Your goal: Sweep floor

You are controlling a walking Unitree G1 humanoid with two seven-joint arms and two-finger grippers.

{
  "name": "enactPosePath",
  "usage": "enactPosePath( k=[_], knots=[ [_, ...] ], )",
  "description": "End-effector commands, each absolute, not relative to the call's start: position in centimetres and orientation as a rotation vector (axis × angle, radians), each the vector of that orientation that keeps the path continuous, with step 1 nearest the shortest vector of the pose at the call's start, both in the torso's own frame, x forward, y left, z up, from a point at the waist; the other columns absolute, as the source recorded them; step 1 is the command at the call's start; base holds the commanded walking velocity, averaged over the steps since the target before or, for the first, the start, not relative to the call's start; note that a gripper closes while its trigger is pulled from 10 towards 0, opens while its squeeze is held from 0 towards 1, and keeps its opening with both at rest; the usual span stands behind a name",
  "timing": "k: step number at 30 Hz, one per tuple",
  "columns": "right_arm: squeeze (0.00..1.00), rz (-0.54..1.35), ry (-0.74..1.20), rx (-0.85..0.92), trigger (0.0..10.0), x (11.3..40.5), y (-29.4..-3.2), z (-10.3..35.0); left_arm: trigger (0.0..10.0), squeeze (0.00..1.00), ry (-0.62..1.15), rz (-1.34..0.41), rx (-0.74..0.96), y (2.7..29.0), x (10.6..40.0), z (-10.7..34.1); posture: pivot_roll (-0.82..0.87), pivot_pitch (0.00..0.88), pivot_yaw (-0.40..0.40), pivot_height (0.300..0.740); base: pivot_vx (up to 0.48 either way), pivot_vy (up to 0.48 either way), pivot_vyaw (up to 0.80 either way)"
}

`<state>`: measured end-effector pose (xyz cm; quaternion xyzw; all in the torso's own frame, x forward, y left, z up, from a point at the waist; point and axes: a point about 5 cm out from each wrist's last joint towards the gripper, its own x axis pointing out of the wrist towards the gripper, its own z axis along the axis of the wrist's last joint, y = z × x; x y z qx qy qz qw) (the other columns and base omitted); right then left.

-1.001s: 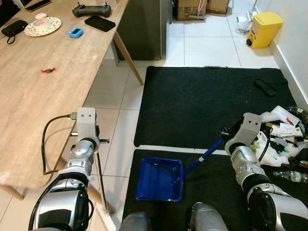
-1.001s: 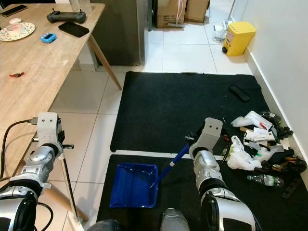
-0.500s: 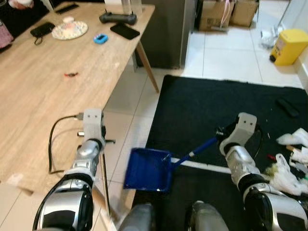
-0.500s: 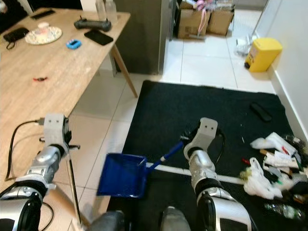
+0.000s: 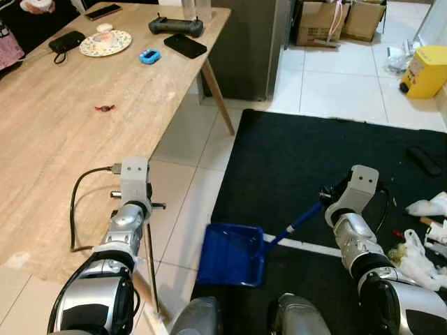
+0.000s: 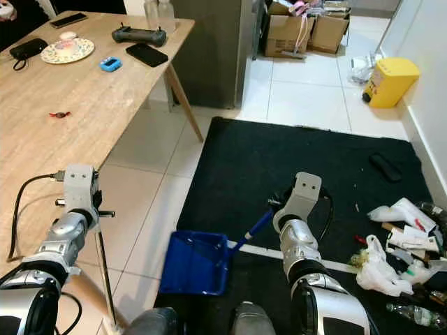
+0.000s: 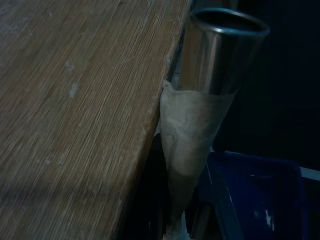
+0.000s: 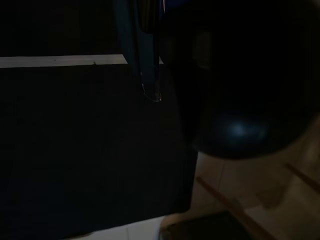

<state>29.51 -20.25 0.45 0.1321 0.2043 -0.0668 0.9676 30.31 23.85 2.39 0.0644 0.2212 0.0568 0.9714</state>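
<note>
Here the right claw (image 5: 328, 199) is closed on the blue handle (image 5: 297, 225) of a blue dustpan (image 5: 231, 255), whose pan lies low in front of the robot, at the near left corner of the black mats (image 5: 314, 160), its outer edge reaching over the white tile floor (image 5: 188, 174). The handle slants up from the pan toward the right arm, crossing the pale strip of tile that shows between the two mats. The left claw (image 5: 143, 208) sits beside the edge of the wooden tabletop (image 5: 63, 146) and grips a thin metal pole (image 5: 149, 258) that runs down toward the floor; the left wrist view shows a shiny metal tube (image 7: 212, 55) with a pale wrapping right against the tabletop's edge, and the blue pan beyond it. On the tabletop lie a patterned plate (image 5: 105, 42), a blue gadget (image 5: 148, 56), a black phone (image 5: 185, 46), a black controller (image 5: 175, 26) and a small red sweet wrapper (image 5: 105, 107). To the right, by the wall, a heap of white bags and rubbish (image 6: 401, 230) rests at the mat's edge, with a black object (image 6: 385, 166) on the mat farther off and a yellow bin (image 6: 390, 81) on the tiles beyond. The right wrist view is very dark; the mat and a pale tile strip can be made out.
</note>
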Motion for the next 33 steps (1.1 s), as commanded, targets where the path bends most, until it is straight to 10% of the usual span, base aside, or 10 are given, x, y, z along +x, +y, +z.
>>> enactPosePath(
  k=[1,33],
  knots=[
    [0.00,-0.138,0.403,0.262,10.0,29.72,-20.54,0.74,10.0,0.00,0.405,0.111,0.129,23.85,30.99,3.27,0.02,0.000,0.023,0.740,0.000,0.000,0.00],
    [0.00,-0.147,0.399,0.258,10.0,29.77,-20.83,0.86,10.0,0.00,0.391,0.091,0.101,23.47,31.11,3.30,0.00,0.000,0.025,0.740,-0.186,0.000,0.00]
  ],
)
